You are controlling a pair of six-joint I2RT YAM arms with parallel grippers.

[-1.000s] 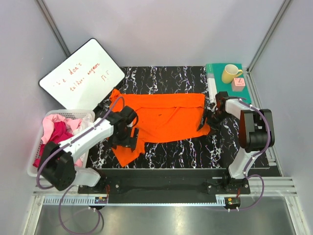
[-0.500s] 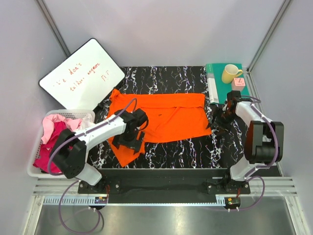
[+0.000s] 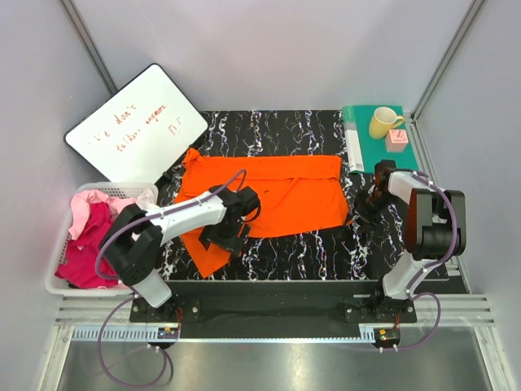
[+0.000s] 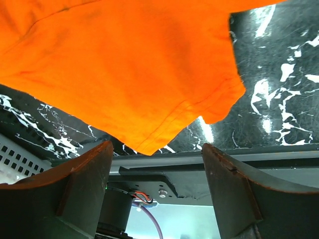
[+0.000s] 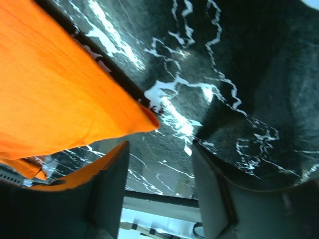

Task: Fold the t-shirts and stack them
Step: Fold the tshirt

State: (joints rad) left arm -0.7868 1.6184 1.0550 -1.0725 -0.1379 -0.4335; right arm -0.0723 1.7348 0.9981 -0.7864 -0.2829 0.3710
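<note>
the left gripper (image 3: pixel 232 229) is seen low over the near left sleeve of the orange t-shirt (image 3: pixel 281 195), and in its wrist view the fingers (image 4: pixel 82 172) are spread wide with nothing held between them, the sleeve hem lying just ahead on the black marbled table top (image 3: pixel 309 244). the right gripper (image 3: pixel 370 200) is found over bare marble just beside the shirt's right edge; its fingers (image 5: pixel 112 181) are also parted and empty, with the shirt's near right corner (image 5: pixel 144 119) shown ahead of them. the orange t-shirt is laid out mostly flat across the middle of the table. at the left, a white basket (image 3: pixel 54 285) is filled with a magenta t-shirt (image 3: pixel 85 244) and a pale pink t-shirt (image 3: pixel 89 199), both crumpled. farther back, a whiteboard (image 3: pixel 134 122) is propped at the left, and a teal mat (image 3: pixel 411 151) at the far right is topped by a yellow mug (image 3: pixel 383 122) and a small pink block (image 3: pixel 396 139).
</note>
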